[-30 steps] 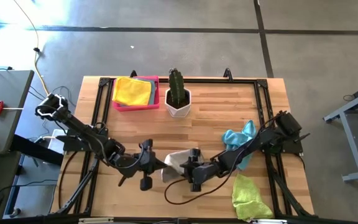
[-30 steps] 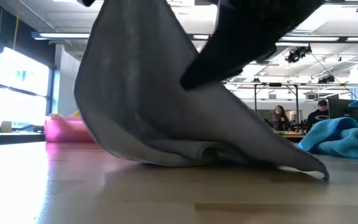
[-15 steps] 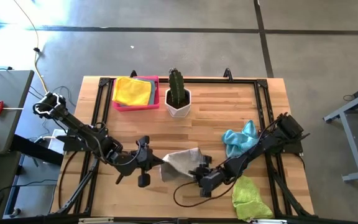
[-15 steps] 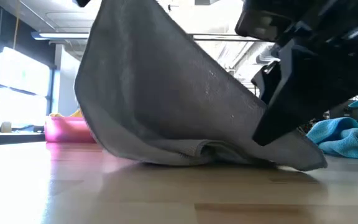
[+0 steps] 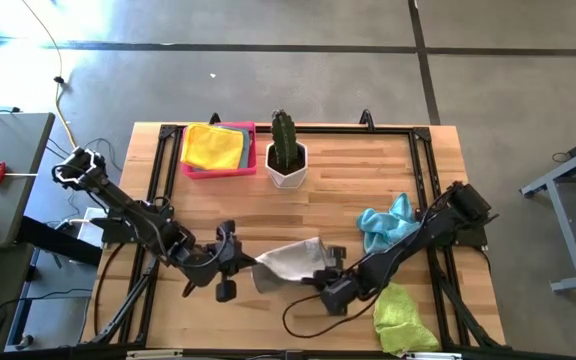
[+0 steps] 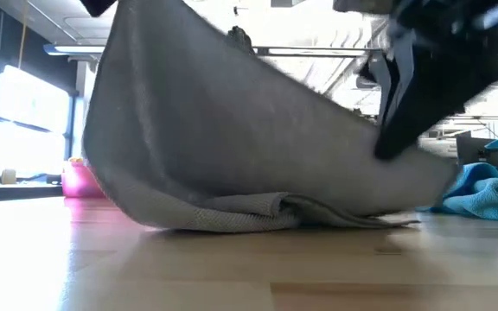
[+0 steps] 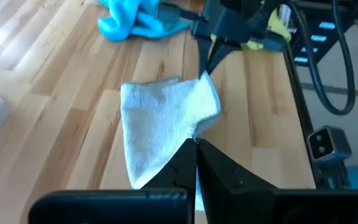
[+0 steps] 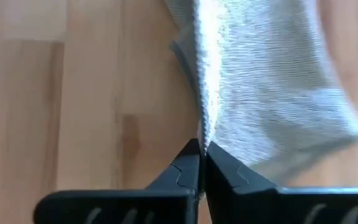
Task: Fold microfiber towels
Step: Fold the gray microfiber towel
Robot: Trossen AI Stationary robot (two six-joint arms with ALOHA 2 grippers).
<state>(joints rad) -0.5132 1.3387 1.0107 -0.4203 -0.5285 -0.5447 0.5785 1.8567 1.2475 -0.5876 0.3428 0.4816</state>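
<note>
A grey microfiber towel [image 5: 290, 258] hangs between my two grippers at the table's near middle. Its lower fold [image 6: 258, 212] rests on the wood. My left gripper [image 5: 252, 265] is shut on the towel's left corner, which it holds high. My right gripper [image 5: 326, 277] is shut on the towel's right corner, lower down. A light blue towel [image 5: 386, 222] lies crumpled at the right. A lime green towel [image 5: 400, 308] lies near the right front corner. A yellow towel [image 5: 214, 146] lies in the pink tray. My left gripper pinches the grey towel's corner [image 7: 195, 132] between its two fingers, coming from the table's left and slanting down. That corner is lifted well clear, and the cloth slopes down from it toward the other gripper. My right gripper pinches the towel's edge at its right corner [image 8: 204, 121] between its two fingers, coming steeply from above. In the low view this corner [image 6: 435, 186] is raised a little off the table. The cloth between the two holds sags onto the wood.
A cactus in a white pot [image 5: 286, 155] stands at the far middle beside the pink tray [image 5: 190, 168]. A black frame [image 5: 420, 160] runs along the table's edges. Bare wood [image 5: 338, 190] lies between the pot and the grey towel.
My right gripper has moved from over the grey towel's middle toward the table's right edge, tipped steeper and shut on the towel's right corner. That corner, which lay on the wood, is now raised a little. The towel's lower fold stays on the table.
</note>
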